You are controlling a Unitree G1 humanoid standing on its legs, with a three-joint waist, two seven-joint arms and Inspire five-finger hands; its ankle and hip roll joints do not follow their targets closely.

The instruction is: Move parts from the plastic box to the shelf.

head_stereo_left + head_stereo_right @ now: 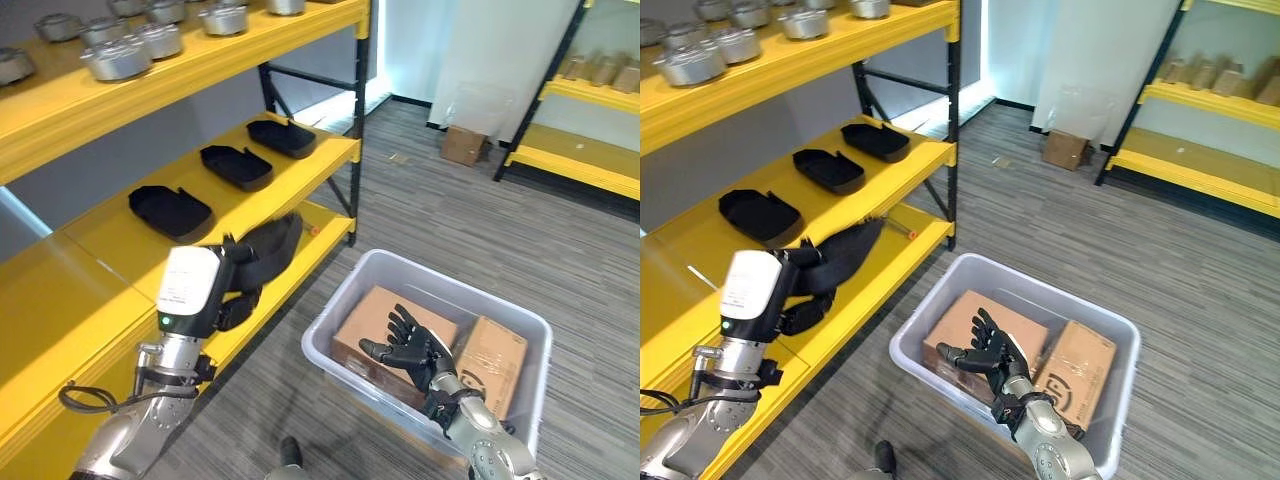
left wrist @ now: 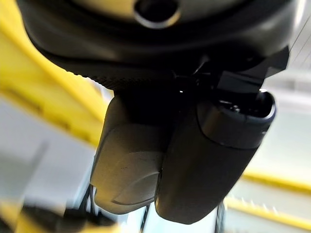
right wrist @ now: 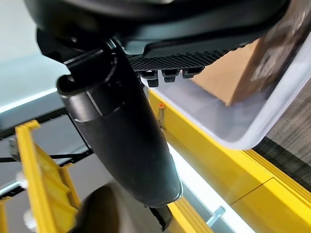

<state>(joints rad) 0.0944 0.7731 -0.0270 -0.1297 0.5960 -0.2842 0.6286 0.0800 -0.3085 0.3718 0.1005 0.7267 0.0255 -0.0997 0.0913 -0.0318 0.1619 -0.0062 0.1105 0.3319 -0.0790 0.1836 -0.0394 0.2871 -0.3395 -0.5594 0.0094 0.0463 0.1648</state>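
The left robot hand holds a black part over the middle shelf, its fingers curled round the near end. The part hangs past the shelf's front edge, tilted, not yet resting on the board. Three like parts already lie in a row further back on the same shelf.

The right robot hand hovers over the plastic box with its fingers spread and holding nothing. In the box I see two cardboard cartons; I cannot tell whether more black parts lie there.

The main risk, as I judge it, is an early release: with so much of the part past the edge, it could tip off and fall to the floor or into the box. Too low an approach could catch the part on the shelf lip and twist it in the grip. Pushed too far in, it could knock the nearest part in the row. The free hand, if lowered carelessly, could press on a carton or hit the box rim.
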